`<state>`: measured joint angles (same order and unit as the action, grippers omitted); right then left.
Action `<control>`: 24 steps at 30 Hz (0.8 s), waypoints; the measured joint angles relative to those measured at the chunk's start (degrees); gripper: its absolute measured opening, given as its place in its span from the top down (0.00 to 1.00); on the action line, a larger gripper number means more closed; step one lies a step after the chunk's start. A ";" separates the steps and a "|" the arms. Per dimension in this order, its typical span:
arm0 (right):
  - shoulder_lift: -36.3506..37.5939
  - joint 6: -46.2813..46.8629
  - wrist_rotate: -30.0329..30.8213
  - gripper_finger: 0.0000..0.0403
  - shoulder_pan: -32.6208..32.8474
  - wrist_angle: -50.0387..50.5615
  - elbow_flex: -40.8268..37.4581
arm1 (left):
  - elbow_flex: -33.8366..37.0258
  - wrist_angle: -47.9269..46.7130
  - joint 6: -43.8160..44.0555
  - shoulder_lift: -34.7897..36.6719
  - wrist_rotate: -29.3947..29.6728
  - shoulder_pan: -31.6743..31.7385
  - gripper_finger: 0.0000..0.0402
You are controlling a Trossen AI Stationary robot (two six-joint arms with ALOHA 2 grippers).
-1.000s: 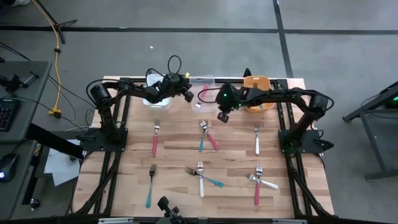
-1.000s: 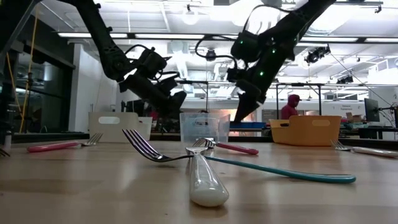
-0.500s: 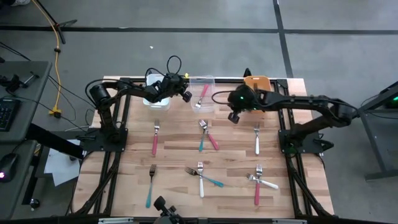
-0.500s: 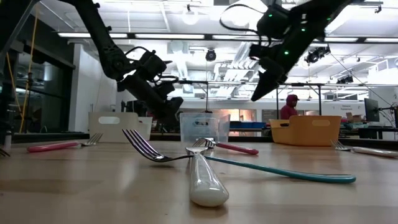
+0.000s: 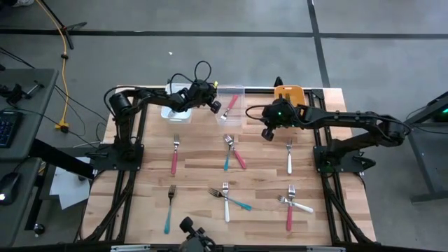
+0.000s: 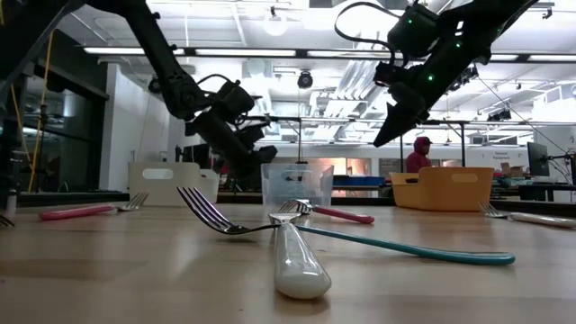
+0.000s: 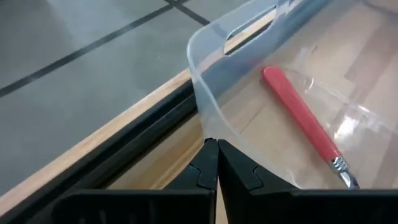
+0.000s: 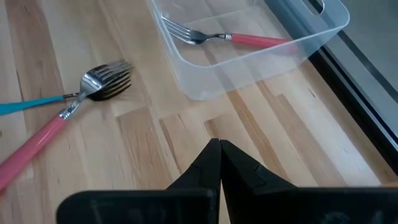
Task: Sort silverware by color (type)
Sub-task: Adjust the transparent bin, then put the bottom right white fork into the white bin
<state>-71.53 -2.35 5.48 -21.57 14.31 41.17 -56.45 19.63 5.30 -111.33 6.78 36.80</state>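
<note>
Several forks with pink, teal or white handles lie flat on the wooden table. One red-pink fork lies inside the clear bin at the far edge; it also shows in the right wrist view. My left gripper is shut and sits at the clear bin's left corner. My right gripper is shut and empty. It hangs above the table to the right of the clear bin, well clear of the forks in the low view. My left gripper has its shut fingertips right at the clear bin's corner wall; whether they touch the bin I cannot tell.
A white bin stands left of the clear one, partly under my left arm. An orange bin stands to its right. A pink and a teal fork cross just nearer than the clear bin. A person stands far behind the table.
My right gripper has risen and moved from beside the clear bin toward the table's right. My left gripper has barely moved and is still at the clear bin's left corner.
</note>
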 joint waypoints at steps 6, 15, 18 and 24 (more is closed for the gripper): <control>0.00 -0.04 0.10 1.00 0.83 0.81 0.02 | -0.17 -1.97 -2.01 3.48 0.65 -0.65 1.00; -0.02 0.77 7.94 1.00 8.26 5.18 0.02 | 4.48 1.89 -4.47 8.62 0.61 -5.82 1.00; -0.02 2.77 9.14 1.00 12.19 6.70 0.02 | 9.28 8.87 -4.42 10.63 -0.88 -7.29 1.00; -0.02 13.54 15.56 1.00 24.10 14.13 0.07 | 18.30 14.78 -4.90 18.30 -2.10 -11.59 1.00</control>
<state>-71.55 11.19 21.04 2.54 28.45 41.23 -38.15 34.41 0.39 -93.03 4.69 25.21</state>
